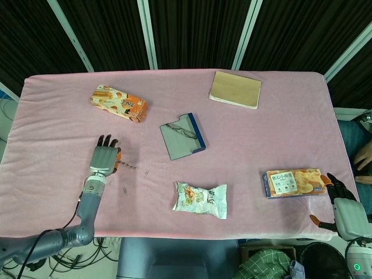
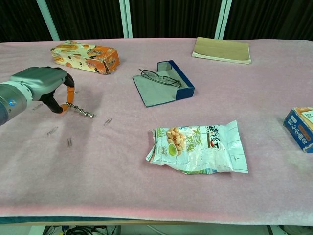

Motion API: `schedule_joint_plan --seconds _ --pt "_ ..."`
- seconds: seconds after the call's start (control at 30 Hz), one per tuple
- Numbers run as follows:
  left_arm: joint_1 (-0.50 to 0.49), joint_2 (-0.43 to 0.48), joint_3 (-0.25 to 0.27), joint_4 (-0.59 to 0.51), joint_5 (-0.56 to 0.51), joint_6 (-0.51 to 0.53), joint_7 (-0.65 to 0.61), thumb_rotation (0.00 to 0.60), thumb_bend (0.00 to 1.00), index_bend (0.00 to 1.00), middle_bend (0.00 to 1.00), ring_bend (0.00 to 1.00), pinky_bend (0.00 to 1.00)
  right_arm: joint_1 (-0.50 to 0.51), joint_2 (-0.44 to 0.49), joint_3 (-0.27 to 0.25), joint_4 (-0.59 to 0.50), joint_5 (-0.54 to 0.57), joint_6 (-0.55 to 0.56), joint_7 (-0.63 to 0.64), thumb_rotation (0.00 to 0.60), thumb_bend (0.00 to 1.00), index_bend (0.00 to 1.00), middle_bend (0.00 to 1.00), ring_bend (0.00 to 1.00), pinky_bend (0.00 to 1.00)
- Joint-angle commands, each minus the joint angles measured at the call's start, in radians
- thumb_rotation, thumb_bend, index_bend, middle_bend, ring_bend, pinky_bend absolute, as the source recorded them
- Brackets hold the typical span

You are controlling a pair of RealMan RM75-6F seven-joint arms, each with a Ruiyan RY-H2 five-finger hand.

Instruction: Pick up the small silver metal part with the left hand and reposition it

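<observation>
The small silver metal part, a thin twisted rod, is pinched at one end by my left hand over the left side of the pink table. It slants down to the right, its free tip close to the cloth. The head view shows the same left hand palm down, with the part sticking out to its right. My right hand is held above the table's front right corner, fingers apart and holding nothing, just beside the blue and orange snack box.
An orange snack box lies behind the left hand. A blue glasses case with glasses sits mid-table, a snack bag in front of it, and a tan notebook at the back. Small clips lie near the left hand.
</observation>
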Motion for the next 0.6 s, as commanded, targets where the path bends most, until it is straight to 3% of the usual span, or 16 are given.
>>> schedule_joint_plan --seconds 0.03,0.6 --pt "0.005 0.026 -0.001 -0.023 0.005 0.007 -0.001 0.6 0.43 0.57 0.18 0.0 0.0 0.0 0.0 0.0 -0.001 0.0 0.0 -0.001 0.6 0.09 0.0 0.0 0.05 0.18" --pt "0.013 0.122 0.009 -0.081 0.057 0.021 -0.024 0.6 0.43 0.57 0.18 0.0 0.0 0.0 0.0 0.0 -0.006 0.004 -0.003 0.001 0.6 0.09 0.0 0.0 0.06 0.18"
